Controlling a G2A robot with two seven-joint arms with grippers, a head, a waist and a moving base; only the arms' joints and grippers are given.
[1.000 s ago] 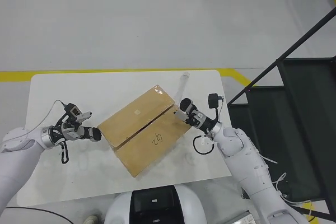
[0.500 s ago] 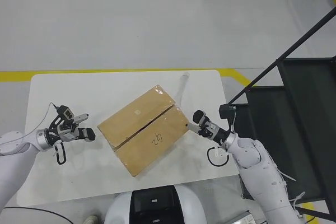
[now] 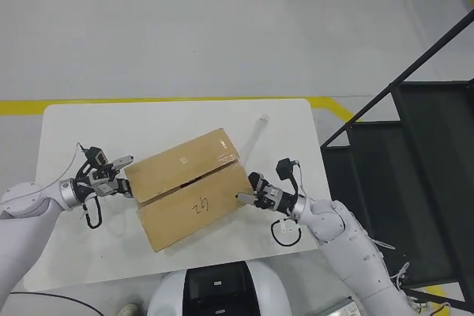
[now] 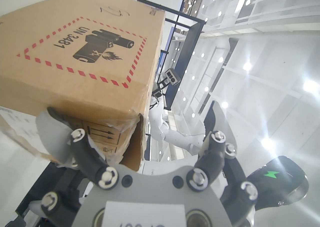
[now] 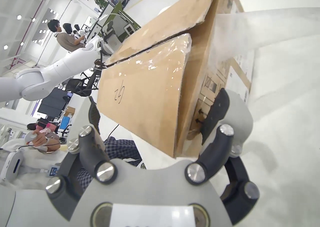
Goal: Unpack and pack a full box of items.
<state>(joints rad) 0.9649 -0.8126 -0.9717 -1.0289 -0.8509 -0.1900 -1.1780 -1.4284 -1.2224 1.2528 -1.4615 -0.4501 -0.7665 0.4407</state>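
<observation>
**Top view.** The cardboard box [image 3: 186,188] lies at a slant on the white table [image 3: 71,126], flaps shut. The left arm comes in low and nearly level, and the left gripper [image 3: 125,188] is against the box's left end. The right arm is bent at the elbow, and the right gripper [image 3: 245,197] is at the box's right near corner. A clear strip [image 3: 257,129] lies just beyond the box's far right corner.

**Left wrist view.** The gripper is spread. A corner of the box sits between its fingers [image 4: 56,125]; one finger touches the box's face and the other stands apart from it. Nothing is clamped.

**Right wrist view.** The fingers [image 5: 221,105] are spread wide around the box's corner. One pad lies against the end face and the other is off the cardboard.

**Change.** Half a second ago both grippers were apart from the box. They now bear on its two ends. The box has turned to a flatter angle and shifted towards the left arm.
</observation>
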